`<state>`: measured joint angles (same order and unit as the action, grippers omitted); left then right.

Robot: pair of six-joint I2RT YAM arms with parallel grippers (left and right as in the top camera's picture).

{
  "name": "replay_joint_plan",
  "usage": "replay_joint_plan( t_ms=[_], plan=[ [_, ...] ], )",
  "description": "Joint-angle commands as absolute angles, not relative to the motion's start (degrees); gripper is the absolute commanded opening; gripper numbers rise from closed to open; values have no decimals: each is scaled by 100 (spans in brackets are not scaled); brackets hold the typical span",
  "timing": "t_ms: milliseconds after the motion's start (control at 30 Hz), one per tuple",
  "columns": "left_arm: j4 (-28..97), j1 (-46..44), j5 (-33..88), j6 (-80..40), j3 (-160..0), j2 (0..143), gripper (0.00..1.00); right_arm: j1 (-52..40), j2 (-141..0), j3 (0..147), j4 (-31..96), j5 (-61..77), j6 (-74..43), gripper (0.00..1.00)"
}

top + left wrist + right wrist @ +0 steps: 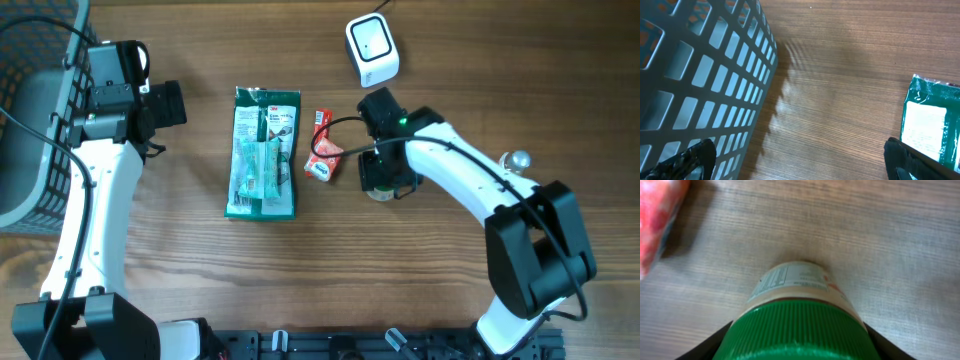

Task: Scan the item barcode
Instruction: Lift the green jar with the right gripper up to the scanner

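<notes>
Straddling green-lidded jar (795, 282): right claw (797, 335) | left claw (797, 160) spread, beside basket (700, 75)

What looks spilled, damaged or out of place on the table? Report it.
Nothing stands out. The green package and red packet lie flat and intact, the jar has its green lid on, and no spill shows on the table.

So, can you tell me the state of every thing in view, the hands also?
jar, on the table, green lid on.
right hand, either side of the lid; grip unclear.
left hand, open, empty.
green package, lying flat, untouched.
red packet, lying beside it, untouched.
scanner, on the table, untouched.
</notes>
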<state>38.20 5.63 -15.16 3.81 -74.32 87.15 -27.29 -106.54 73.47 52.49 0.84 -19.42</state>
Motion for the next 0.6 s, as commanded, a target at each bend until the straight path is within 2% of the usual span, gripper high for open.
replay_joint_plan(
  t_ms=[0, 167, 300, 567],
  plan=[
    [3804, 565, -1527, 425, -7446, 8711, 100, -2443, -10584, 8143, 5653, 919, -1951, 54],
    [3804, 565, -1527, 425, -7446, 8711, 100, -2187, -10569, 8414, 6342, 2346, -1955, 53],
    [3804, 565, -1527, 425, -7446, 8711, 100, -2178, -10569, 8414, 6635, 2987, -1970, 52],
    [3804, 565, -1527, 425, -7446, 8711, 100, -2161, -10569, 8414, 6759, 4508, -1975, 52]
  ],
)
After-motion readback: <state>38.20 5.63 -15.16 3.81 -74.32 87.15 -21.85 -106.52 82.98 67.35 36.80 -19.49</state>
